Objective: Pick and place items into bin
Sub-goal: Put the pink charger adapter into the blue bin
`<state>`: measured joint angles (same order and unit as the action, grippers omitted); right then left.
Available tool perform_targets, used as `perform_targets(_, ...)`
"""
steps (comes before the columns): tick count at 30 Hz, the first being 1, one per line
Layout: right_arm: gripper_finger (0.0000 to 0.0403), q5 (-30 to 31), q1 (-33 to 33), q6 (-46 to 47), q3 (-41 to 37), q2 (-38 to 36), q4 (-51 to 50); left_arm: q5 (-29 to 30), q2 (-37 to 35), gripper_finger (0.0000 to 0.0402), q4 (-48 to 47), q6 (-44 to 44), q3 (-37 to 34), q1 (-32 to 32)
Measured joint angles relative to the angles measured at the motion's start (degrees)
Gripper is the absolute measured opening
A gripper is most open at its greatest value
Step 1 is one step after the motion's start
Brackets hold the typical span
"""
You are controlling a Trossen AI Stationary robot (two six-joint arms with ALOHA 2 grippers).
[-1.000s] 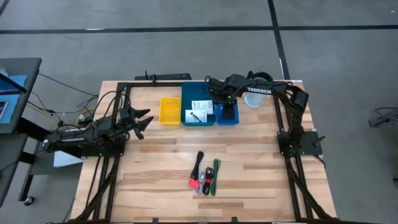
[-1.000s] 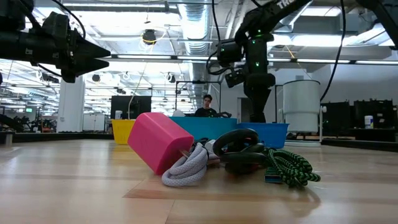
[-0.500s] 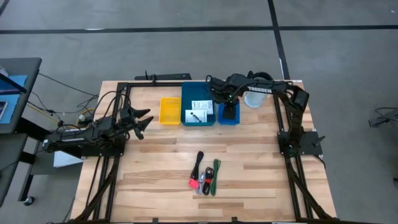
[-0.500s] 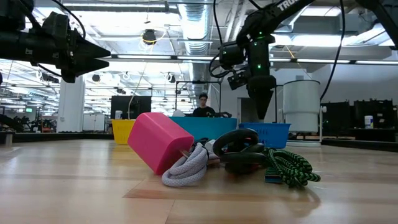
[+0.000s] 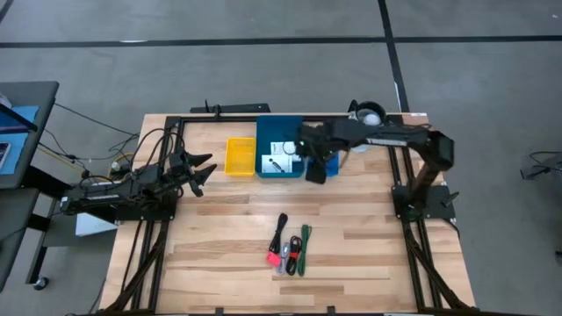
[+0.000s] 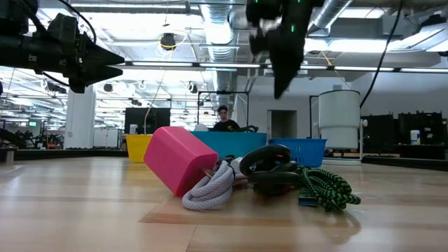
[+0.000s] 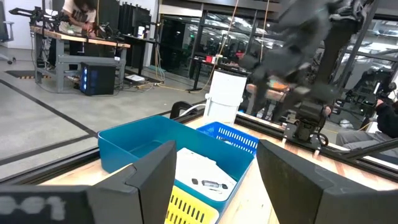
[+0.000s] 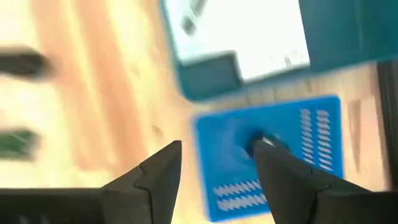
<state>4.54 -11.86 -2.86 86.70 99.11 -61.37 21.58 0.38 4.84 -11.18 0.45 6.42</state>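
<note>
The items lie in a heap near the table's near edge: a pink-red block [image 6: 178, 159] tipped on one edge, a pale braided cord [image 6: 210, 192], a black coiled cable [image 6: 269, 168] and a green-and-black braided cord [image 5: 303, 248]. Two white cards [image 5: 281, 156] lie flat in the teal bin [image 5: 266, 132]. A small dark object [image 8: 255, 142] sits in the bright blue basket [image 8: 273, 168]. My right gripper [image 5: 314, 174] hangs open above the blue basket's near edge, well above the table [image 6: 281, 80], holding nothing. My left gripper [image 5: 206, 171] waits open at the table's left.
A yellow bin [image 5: 240, 155] stands left of the teal bin, and a white cylinder [image 5: 369, 114] stands to the right of the blue basket. A black frame rail [image 5: 228, 109] runs along the far edge. Bare wood lies between the bins and the heap. A person [image 6: 224, 119] sits beyond the table.
My right gripper has risen out of the bright blue basket and swung toward the table's near edge, moving fast enough to blur. The arm's elbow has moved to the right. The heap and the left arm have kept still.
</note>
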Motion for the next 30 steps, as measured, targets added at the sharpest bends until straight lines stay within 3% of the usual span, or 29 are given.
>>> perform_targets(3,0.0201,0.5,5.5,7.7,0.0,-2.2,3.4,0.0,0.0,0.0212,0.0,0.0,0.0,0.0)
perform_targets(6,0.0201,4.6,11.9,14.3,0.0,-2.1,5.9,0.0,0.0,0.0212,0.0,0.0,0.0,0.0)
perform_targets(11,0.0201,15.6,21.3,24.6,0.0,3.9,11.7,0.0,0.0,0.0212,0.0,0.0,0.0,0.0)
perform_targets(16,0.0198,21.3,28.0,33.2,0.0,7.9,17.8,0.0,0.0,0.0212,0.0,0.0,0.0,0.0)
perform_targets(24,0.0202,22.3,34.5,43.4,0.0,11.8,27.5,0.0,0.0,0.0212,0.0,0.0,0.0,0.0)
perform_targets(30,0.0212,17.7,37.0,47.3,0.1,13.1,32.5,0.0,0.0,0.0212,0.0,0.0,0.0,0.0)
